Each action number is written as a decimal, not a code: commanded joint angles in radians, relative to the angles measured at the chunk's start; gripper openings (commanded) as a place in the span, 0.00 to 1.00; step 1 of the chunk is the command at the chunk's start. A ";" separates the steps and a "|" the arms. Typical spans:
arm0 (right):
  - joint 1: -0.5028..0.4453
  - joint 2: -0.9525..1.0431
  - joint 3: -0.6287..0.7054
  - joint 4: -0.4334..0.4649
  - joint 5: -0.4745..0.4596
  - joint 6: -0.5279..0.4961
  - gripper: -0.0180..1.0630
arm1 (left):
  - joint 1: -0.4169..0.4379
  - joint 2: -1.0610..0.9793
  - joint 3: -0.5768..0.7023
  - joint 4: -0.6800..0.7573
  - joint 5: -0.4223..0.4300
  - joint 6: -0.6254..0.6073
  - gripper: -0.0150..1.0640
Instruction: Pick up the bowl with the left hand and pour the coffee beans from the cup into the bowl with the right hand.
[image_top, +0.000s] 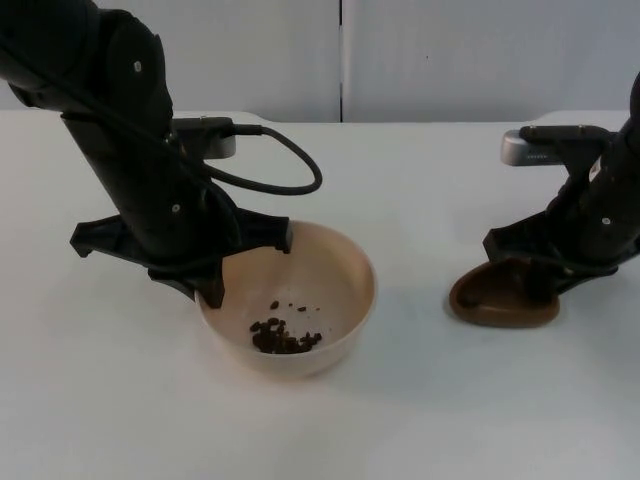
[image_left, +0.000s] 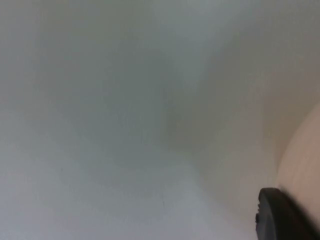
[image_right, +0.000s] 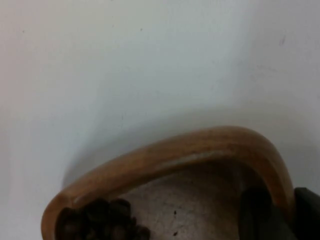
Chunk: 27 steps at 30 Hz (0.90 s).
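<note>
Coffee beans are seen in the cream bowl, whose near-left rim is pinched by the left claw, likely to steady it on the desk. Farther right, the brown cup is gripped at its rim by the right claw, with some beans inside.
</note>
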 joint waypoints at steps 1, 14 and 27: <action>-0.002 0.011 0.004 0.002 0.001 -0.001 0.06 | -0.002 0.006 -0.003 0.008 -0.009 -0.002 0.01; -0.002 0.011 0.004 0.002 -0.002 -0.001 0.38 | -0.002 0.006 -0.003 0.008 -0.017 -0.002 0.65; -0.002 -0.012 0.002 0.002 -0.002 -0.001 0.72 | -0.002 -0.026 -0.003 0.008 -0.027 -0.002 0.80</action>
